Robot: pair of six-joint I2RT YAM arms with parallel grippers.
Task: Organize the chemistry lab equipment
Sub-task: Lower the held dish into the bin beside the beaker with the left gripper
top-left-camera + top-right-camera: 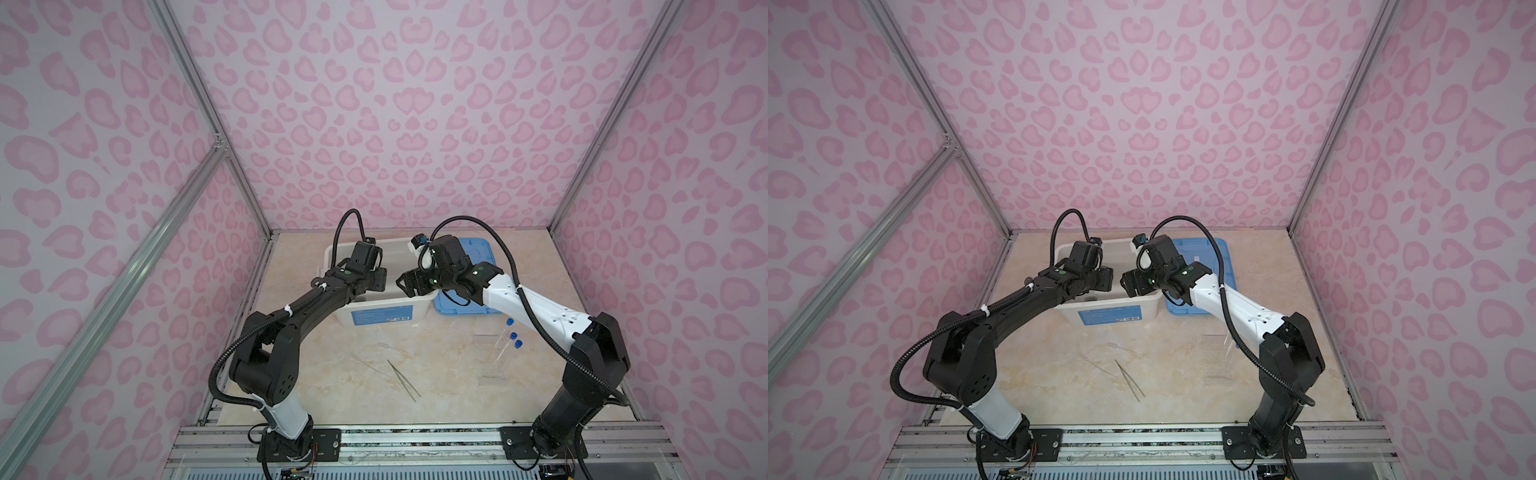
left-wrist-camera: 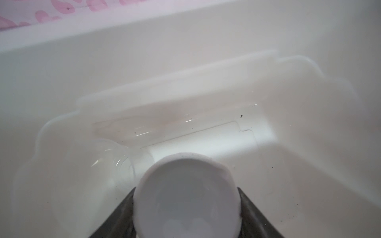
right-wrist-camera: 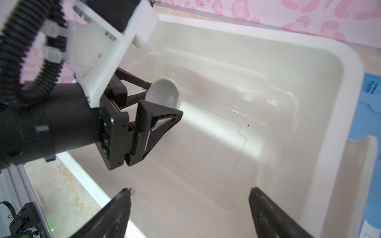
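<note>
Low inside the white box point(image 3: 309, 61), my left gripper point(image 2: 185, 189) is shut on a small white round dish point(image 2: 186, 195); the right wrist view shows the same dish point(image 3: 162, 92). A clear glass vessel point(image 2: 111, 156) lies on the box floor beside it. My right gripper point(image 3: 190, 190) hangs open and empty over the box's right end. On the table to the right, blue-capped tubes point(image 1: 505, 336) stand in a clear rack point(image 1: 492, 361). In both top views thin metal tweezers point(image 1: 403, 380) point(image 1: 1129, 380) and clear droppers point(image 1: 395, 349) point(image 1: 1123, 349) lie flat at mid table.
The box point(image 1: 415, 309) stands at the back middle with its blue lid point(image 1: 482, 249) flat on the table just to its right, under my right arm. Both arms reach in over the box rim, their wrists close together. Pink patterned walls enclose the table.
</note>
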